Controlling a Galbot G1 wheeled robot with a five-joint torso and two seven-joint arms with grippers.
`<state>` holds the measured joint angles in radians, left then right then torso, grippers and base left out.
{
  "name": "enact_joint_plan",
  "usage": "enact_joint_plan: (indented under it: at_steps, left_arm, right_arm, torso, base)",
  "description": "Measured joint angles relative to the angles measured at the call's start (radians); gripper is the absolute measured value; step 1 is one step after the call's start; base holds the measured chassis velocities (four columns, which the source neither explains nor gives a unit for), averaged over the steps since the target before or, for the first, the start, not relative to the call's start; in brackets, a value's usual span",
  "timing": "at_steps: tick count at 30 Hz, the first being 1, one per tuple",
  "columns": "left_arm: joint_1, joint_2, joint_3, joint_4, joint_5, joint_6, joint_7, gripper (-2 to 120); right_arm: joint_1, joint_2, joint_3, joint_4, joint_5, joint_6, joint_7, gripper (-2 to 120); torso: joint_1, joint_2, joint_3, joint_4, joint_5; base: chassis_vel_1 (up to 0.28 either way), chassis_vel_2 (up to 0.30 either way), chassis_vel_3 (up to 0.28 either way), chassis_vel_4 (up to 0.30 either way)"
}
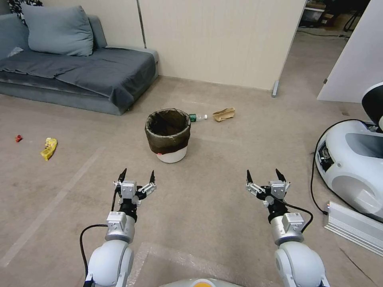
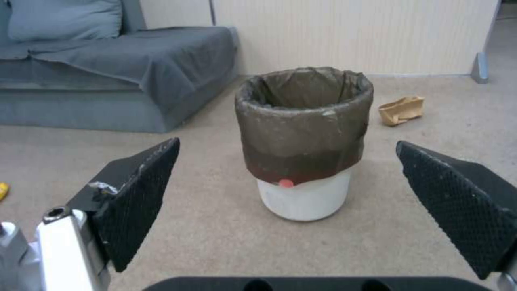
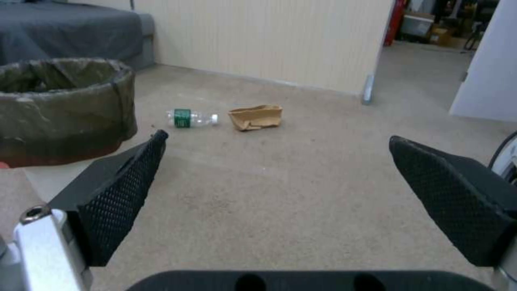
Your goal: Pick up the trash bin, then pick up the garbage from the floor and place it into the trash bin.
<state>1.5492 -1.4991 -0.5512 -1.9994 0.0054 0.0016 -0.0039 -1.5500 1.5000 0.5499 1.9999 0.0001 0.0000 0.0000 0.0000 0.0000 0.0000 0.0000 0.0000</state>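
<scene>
Standing upright on the beige short-pile carpet floor (image 1: 223,191) is the small round white plastic trash bin (image 1: 168,135) with its dark brown bag liner folded over the rim and a small red mark on its side, right out ahead of the robot and a touch toward its left. The left gripper (image 1: 137,176) hangs above the carpet just short of the bin, jaws spread wide and holding nothing; in the left wrist view the bin (image 2: 304,141) sits framed between the two black textured fingers (image 2: 140,194), well clear of both. Over on the other side, the right gripper (image 1: 263,176) hovers at a matching height, jaws also wide apart and empty. Behind the bin lies a clear bottle with a green label and white cap (image 1: 198,117) on its side, close to the bin's rim, and just beside that a crumpled brown paper bag (image 1: 224,114). Off to the robot's left, well apart from the bin, a yellow snack wrapper (image 1: 49,148) lies on the carpet with a small red scrap (image 1: 18,138) near it, in front of the grey sofa (image 1: 79,75).
</scene>
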Motion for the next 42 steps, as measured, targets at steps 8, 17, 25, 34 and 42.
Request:
enact_joint_plan:
  at_steps: [8,17,25,34,42]
  left_arm:
    - [0.000,0.000,0.000,0.000,0.000,0.000,0.000,100]
    - [0.000,0.000,0.000,0.000,0.000,0.000,0.000,100]
    - [0.002,0.000,-0.001,0.000,0.000,0.001,0.000,100]
    - [0.185,0.000,-0.110,-0.186,-0.005,0.122,-0.022,100]
    - [0.378,0.000,-0.225,-0.367,-0.016,0.235,-0.042,100]
  right_arm:
    - [0.000,0.000,0.000,0.000,0.000,0.000,0.000,100]
    - [0.000,0.000,0.000,0.000,0.000,0.000,0.000,100]
    - [-0.002,0.001,0.001,0.002,0.000,0.000,0.000,100]
    - [-0.191,0.058,0.092,0.154,0.016,-0.018,0.013,100]
    - [-0.359,0.108,0.171,0.285,0.042,-0.015,0.026,100]
  torso:
    - [0.000,0.000,0.000,0.0000,0.0000]
    - [0.000,0.000,0.000,0.0000,0.0000]
    - [0.000,0.000,0.000,0.0000,0.0001]
    - [0.000,0.000,0.000,0.0000,0.0000]
    - [0.000,0.000,0.000,0.0003,-0.0002]
  base:
    - [0.000,0.000,0.000,0.000]
    - [0.000,0.000,0.000,0.000]
    - [0.000,0.000,0.000,0.000]
    - [0.000,0.000,0.000,0.000]
    - [0.000,0.000,0.000,0.000]
